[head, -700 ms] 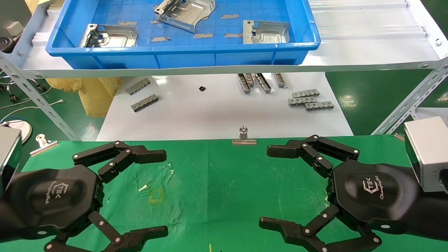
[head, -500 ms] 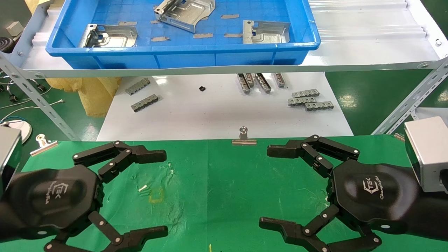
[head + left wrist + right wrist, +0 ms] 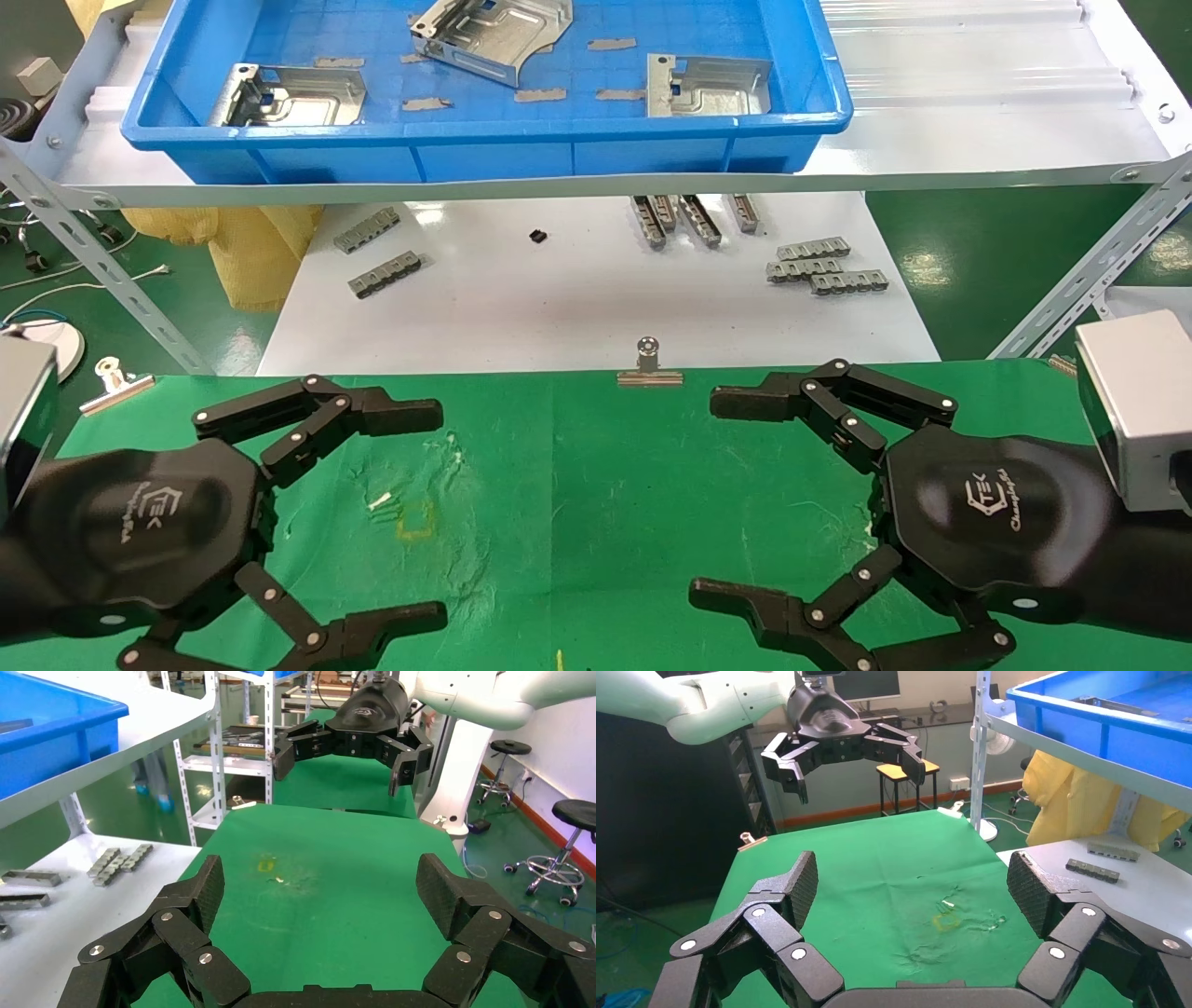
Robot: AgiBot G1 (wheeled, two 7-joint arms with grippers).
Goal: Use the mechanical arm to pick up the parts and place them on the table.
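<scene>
While grippers idle, parts [image 3: 492, 35] in blue bin [image 3: 484, 140]

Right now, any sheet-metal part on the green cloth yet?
No. In the head view all three sheet-metal parts lie in the blue bin on the shelf; the green cloth holds none.

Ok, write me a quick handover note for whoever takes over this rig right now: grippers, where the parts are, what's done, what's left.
Left gripper: open, empty, hovering over the left side of the green table.
Right gripper: open, empty, hovering over the right side.
Parts: three silver plates, all in the blue bin on the shelf: left plate, middle plate, right plate.
Done: nothing; no part is on the green table.
Left: pick up all three and set them on the green cloth.
</scene>
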